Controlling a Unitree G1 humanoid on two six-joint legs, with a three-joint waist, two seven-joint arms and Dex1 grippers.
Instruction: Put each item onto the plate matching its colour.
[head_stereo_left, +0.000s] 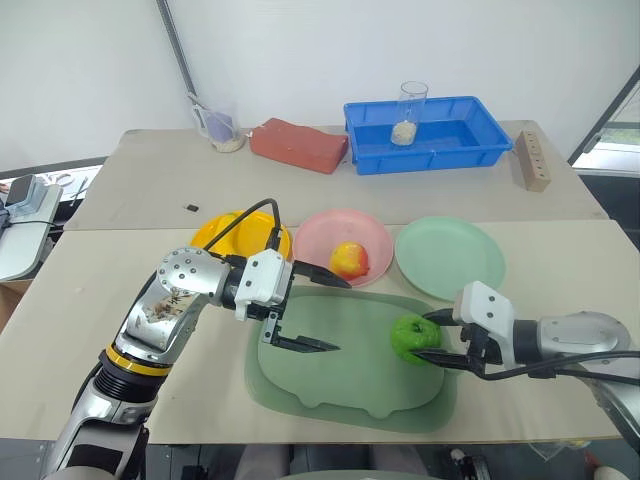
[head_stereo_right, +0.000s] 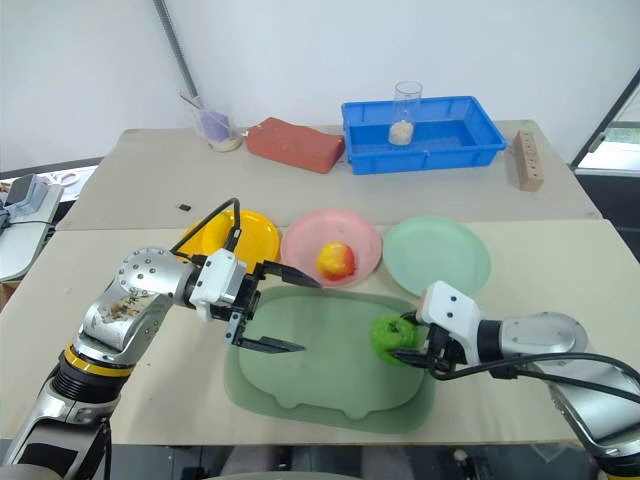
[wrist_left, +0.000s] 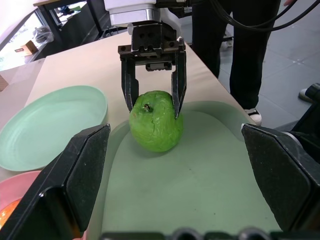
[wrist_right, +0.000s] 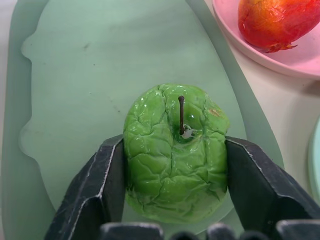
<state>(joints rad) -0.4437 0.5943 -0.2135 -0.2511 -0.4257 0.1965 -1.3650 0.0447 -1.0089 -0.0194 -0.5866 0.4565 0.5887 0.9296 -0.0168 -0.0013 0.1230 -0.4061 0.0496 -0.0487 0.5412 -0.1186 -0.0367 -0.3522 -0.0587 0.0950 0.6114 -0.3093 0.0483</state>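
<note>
The right gripper (head_stereo_left: 441, 341), angled down and leftward, clamps the green apple (head_stereo_left: 413, 336) at the dull-green tray's (head_stereo_left: 330, 385) right edge, while the left gripper (head_stereo_left: 325, 312) hovers wide open above the tray's left part.

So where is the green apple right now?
The green apple sits on the right side of the dull-green tray, gripped by the right hand, just in front of the mint plate.
</note>
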